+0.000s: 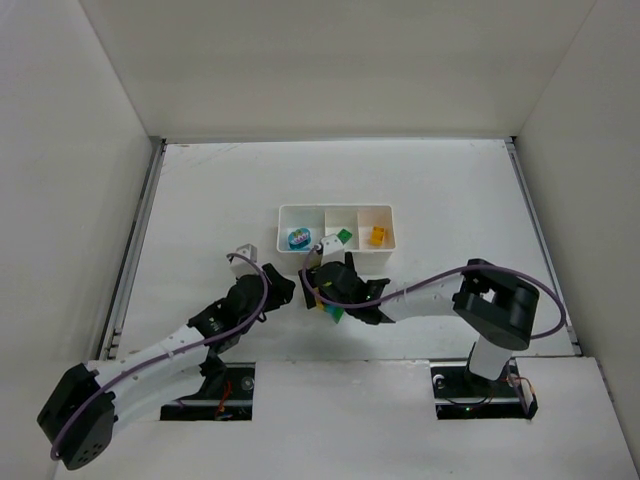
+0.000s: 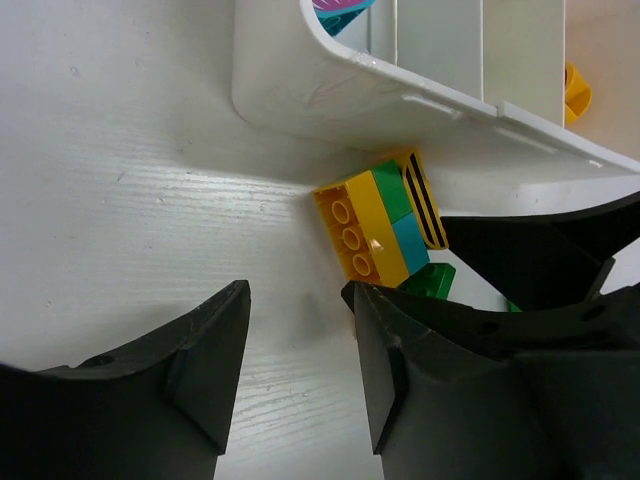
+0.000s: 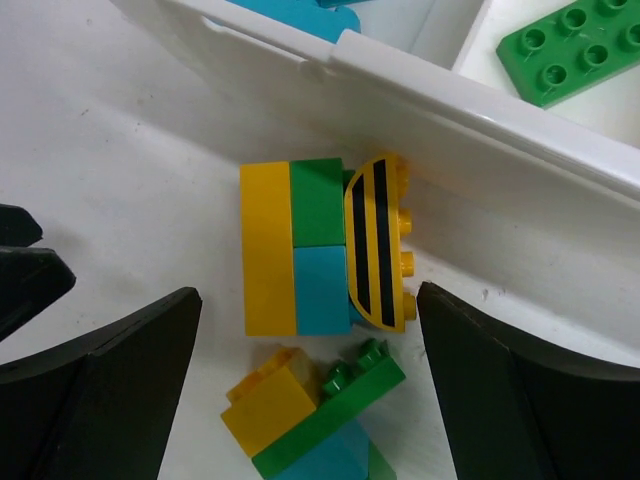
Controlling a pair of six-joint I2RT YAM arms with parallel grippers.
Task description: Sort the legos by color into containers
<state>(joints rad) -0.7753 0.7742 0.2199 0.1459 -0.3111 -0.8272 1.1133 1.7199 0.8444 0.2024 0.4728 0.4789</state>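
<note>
The white three-compartment tray (image 1: 337,211) holds a teal lego (image 1: 298,238) on the left, a green plate (image 1: 343,236) in the middle and a yellow-orange brick (image 1: 378,236) on the right. In front of it lies a joined block of yellow, green, teal and striped yellow legos (image 3: 320,258), also in the left wrist view (image 2: 378,222). A second stack of yellow, green and teal (image 3: 310,410) lies nearer. My right gripper (image 3: 305,360) is open astride both clusters. My left gripper (image 2: 300,330) is open and empty just left of them.
White walls enclose the table on the left, back and right. The tray's near wall (image 3: 420,100) stands just behind the joined block. The two arms' heads nearly meet in front of the tray (image 1: 300,290).
</note>
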